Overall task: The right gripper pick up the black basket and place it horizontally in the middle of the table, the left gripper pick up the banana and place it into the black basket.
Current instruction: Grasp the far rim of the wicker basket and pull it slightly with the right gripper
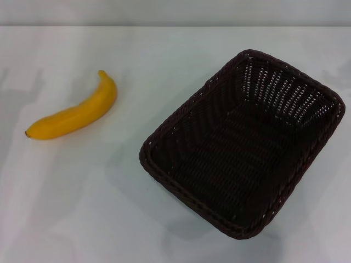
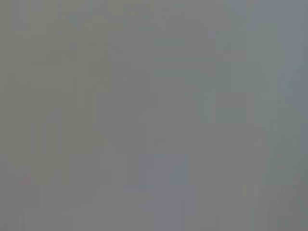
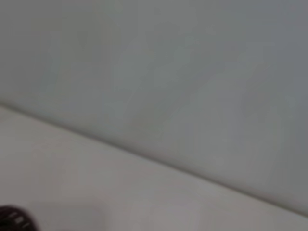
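White tabletop [image 1: 164, 49], smooth and flat. Two items rest directly on it: a yellow banana [image 1: 74, 114] at the left, lying on its side, and a dark woven basket [image 1: 241, 142] at the right, set diagonally, upright. The items are well apart.

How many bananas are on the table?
1. The banana lies on the white table, on the robot's left, apart from the black basket. The basket looks empty inside, so none seems hidden.
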### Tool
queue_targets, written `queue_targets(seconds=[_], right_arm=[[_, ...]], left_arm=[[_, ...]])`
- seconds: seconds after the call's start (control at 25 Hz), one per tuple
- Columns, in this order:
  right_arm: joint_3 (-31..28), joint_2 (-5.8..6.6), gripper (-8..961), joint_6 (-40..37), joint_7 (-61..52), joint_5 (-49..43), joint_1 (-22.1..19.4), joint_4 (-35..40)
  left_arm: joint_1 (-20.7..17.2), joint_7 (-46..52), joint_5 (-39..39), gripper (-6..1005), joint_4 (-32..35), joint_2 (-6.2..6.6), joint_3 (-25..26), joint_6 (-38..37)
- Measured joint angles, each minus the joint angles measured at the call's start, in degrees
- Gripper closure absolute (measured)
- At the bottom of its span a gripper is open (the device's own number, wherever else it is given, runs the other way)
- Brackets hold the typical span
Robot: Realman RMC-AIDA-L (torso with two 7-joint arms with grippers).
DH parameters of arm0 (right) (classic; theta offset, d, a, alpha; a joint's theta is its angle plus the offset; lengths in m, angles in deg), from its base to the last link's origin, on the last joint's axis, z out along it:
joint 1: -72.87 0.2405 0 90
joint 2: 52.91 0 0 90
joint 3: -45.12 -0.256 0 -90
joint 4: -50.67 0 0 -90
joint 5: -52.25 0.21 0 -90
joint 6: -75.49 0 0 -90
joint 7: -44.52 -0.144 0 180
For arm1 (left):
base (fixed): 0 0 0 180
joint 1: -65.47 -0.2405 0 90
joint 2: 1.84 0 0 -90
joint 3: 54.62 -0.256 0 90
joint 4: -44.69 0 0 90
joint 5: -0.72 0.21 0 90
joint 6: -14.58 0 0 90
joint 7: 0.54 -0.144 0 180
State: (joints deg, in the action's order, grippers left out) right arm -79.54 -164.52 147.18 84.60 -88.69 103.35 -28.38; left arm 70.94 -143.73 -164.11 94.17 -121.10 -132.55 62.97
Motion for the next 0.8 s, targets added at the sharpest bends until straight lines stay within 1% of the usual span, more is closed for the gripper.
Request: queue_targets(seconds=[0.04,0.16,0.36,0.6,0.72,0.8], right_arm=[[0.00,0.00,192,0.00,0.00,0.00,0.00,0.00],[-0.04,-0.15,192,3.99,1.41,0.20,1.54,0.62],[0.02,-0.63,193,6.08,2.19,0.99,2.29,0.54],[0.31,-0.80,193,7.81,3.46,4.65,2.83,0.62],[0.48,-1.29,194,8.56,3.95,5.37,3.31,0.65],[0.82,-1.86,194,8.84,4.44,5.46,3.56,0.74]], left_arm=[[0.13,0.10,0.02,119,0.00,0.00,-0.13,-0.04],[0.69,0.18,0.16,119,0.00,0.06,-0.56,-0.37],[1.03,0.17,0.22,119,-0.08,0.09,-0.58,-0.43],[1.03,-0.01,0.22,119,-0.44,0.09,-1.01,-0.38],[1.03,-0.04,0.22,119,-0.66,0.09,-1.09,-0.21],[1.03,-0.12,0.22,119,-0.92,0.05,-1.15,-0.01]])
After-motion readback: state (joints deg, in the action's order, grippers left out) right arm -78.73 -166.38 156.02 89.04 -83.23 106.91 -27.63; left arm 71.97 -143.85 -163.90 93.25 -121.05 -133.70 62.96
